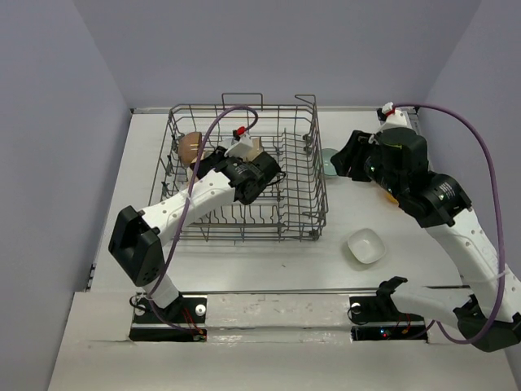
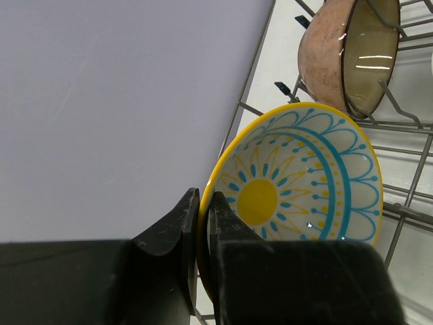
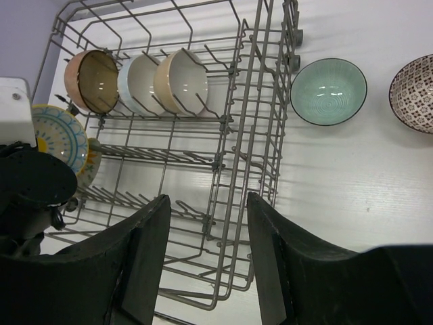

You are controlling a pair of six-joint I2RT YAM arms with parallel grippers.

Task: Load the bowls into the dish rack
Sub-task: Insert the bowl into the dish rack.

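Note:
The grey wire dish rack stands mid-table. My left gripper reaches into its left part, shut on the rim of a yellow-edged bowl with a blue and yellow sun pattern, held on edge. A brown bowl stands in the tines beside it, followed by a pale bowl and a cream bowl. My right gripper hangs open above the table just right of the rack, holding nothing.
On the table right of the rack lie a teal bowl and a dark patterned bowl. A squarish white bowl sits near the front right. An orange-yellow bowl shows partly under my right arm.

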